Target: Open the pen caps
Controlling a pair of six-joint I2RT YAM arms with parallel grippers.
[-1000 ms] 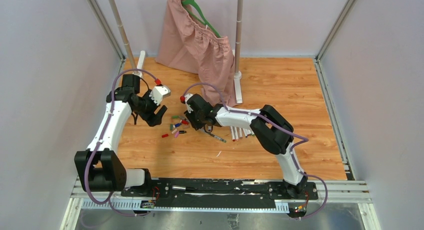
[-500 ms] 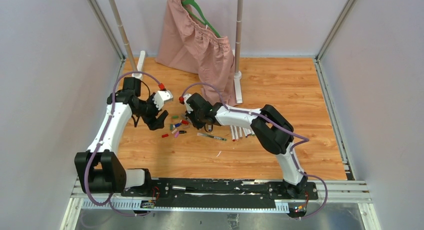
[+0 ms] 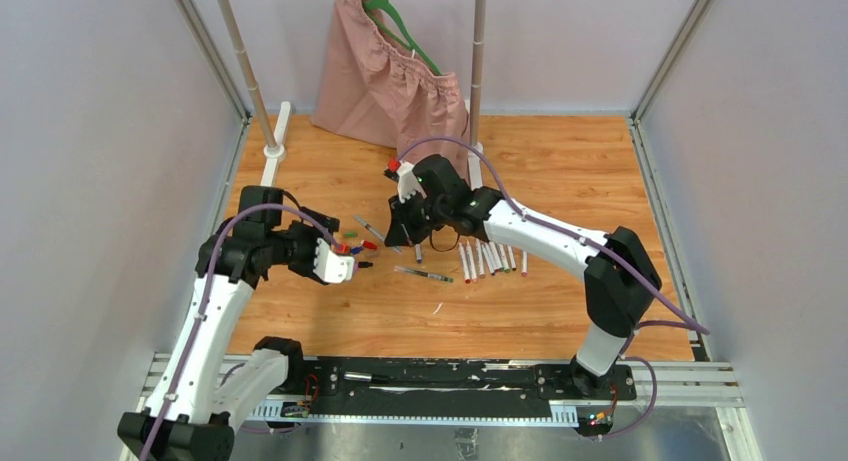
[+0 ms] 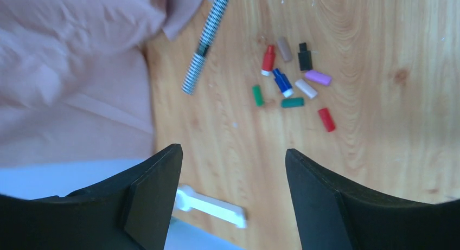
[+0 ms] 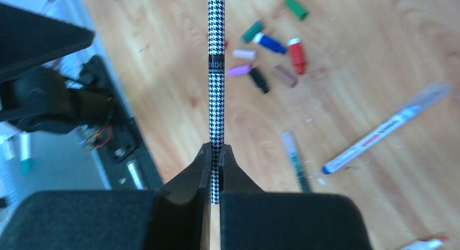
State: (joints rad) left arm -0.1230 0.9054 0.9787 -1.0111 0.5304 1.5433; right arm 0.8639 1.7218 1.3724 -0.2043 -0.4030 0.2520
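Nine or so pen caps (image 4: 281,81) already lie loose in a small cluster on the bench (image 3: 560,311), left of its middle, and a row of uncapped pens (image 3: 490,258) sits near the centre. You are now on another pen. The right gripper (image 5: 216,149) has its jaws clenched on a black-and-white checked pen (image 5: 216,71), pinching it near one end so that most of the barrel sticks out free toward the left arm, raised above the caps. You cannot tell from here where this pen's cap begins, since the pattern runs the whole visible length.

The step in hand looks like presenting that pen for uncapping. Your next move probably calls for bringing the left gripper (image 4: 232,152), whose jaws stand released and wide with nothing between them, onto the free end, lining them square across the barrel, closing, and pulling straight along the pen's axis.

The right arm reaches from the near right corner far across toward the middle, wrist tipped down and leftward. The left arm bends up from the near left corner, its wrist turned inward above the caps.
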